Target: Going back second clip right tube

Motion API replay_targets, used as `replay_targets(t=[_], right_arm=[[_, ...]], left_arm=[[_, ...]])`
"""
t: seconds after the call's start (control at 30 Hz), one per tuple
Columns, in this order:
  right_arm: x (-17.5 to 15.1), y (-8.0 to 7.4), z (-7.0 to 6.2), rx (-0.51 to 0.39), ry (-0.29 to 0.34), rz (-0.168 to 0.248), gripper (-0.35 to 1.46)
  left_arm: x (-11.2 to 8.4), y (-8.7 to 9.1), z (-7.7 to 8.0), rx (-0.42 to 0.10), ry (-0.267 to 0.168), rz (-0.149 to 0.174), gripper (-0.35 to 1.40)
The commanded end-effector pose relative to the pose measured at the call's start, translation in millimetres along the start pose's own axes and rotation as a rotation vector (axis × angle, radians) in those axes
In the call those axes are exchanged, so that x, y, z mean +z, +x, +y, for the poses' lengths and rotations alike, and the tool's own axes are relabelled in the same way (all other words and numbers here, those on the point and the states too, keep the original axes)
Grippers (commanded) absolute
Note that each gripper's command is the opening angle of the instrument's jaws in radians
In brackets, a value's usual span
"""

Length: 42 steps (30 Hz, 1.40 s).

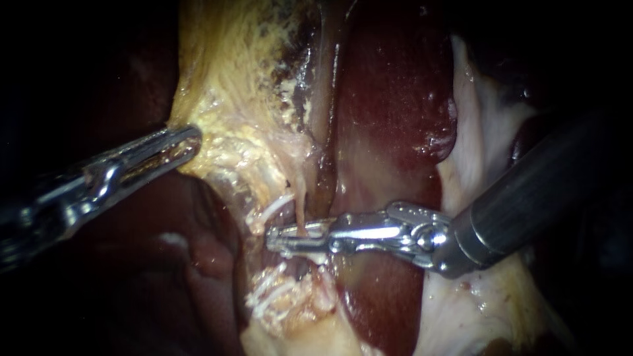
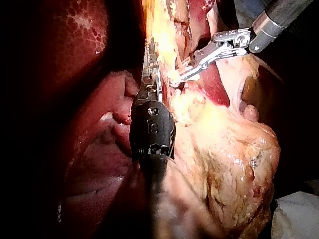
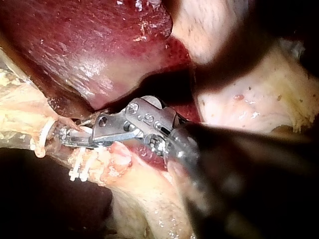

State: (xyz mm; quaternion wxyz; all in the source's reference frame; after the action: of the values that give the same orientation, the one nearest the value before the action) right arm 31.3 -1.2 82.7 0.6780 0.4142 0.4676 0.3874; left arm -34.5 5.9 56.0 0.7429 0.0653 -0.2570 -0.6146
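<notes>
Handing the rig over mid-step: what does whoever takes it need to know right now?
Left instrument: jaws shut on the yellowish tissue.
Right instrument: jaws closed, with the thin tube between them.
Done: white upper clip sits just above the jaws and lower clips below them.
Left to do: probably open the right jaws, then ease the right instrument back off the tube without snagging the clips.

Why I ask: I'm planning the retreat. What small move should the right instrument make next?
Probably open the jaws first, then ease the right instrument straight back along its shaft: its tip is closed on the thin tube, and a white clip sits close by, so sideways motion might tug it.
</notes>
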Motion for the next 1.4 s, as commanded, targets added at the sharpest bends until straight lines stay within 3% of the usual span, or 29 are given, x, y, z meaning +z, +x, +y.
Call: replay_targets(t=[0.03, 0.3, 0.37, 0.47, 0.53, 0.8, 1.17, 1.4], right_arm=[[0.0, 0.0, 0.0, 0.001, 0.001, 0.0, -0.35], [-0.1, -0.1, 0.0, 0.0, -0.001, -0.003, -0.35], [0.0, -0.1, 0.1, 0.0, -0.001, -0.002, 0.04], [-0.1, 0.1, 0.1, -0.017, -0.002, -0.002, 0.38], [-0.1, 0.2, 0.2, -0.051, -0.006, -0.003, 0.48], [-0.6, 0.6, 0.9, -0.143, -0.045, 0.023, 0.59], [-0.5, 0.0, -1.6, -0.163, -0.015, 0.005, 0.6], [-0.9, 0.4, -0.1, -0.22, -0.024, 0.009, 0.6]], left_arm=[[0.0, 0.0, 0.0, 0.0, 0.001, -0.001, -0.35], [-0.1, -0.1, 0.0, -0.004, -0.004, -0.002, -0.35], [-0.1, -0.1, 0.0, -0.004, -0.005, -0.002, -0.35], [-0.1, -0.1, 0.0, -0.005, -0.005, -0.002, -0.35], [-0.1, -0.1, 0.0, -0.005, -0.006, -0.002, -0.35], [-0.1, -0.1, 0.0, -0.006, -0.007, -0.002, -0.35], [-0.1, -0.1, 0.0, -0.007, -0.008, -0.003, -0.35], [-0.1, -0.1, 0.0, -0.008, -0.009, -0.003, -0.35]])
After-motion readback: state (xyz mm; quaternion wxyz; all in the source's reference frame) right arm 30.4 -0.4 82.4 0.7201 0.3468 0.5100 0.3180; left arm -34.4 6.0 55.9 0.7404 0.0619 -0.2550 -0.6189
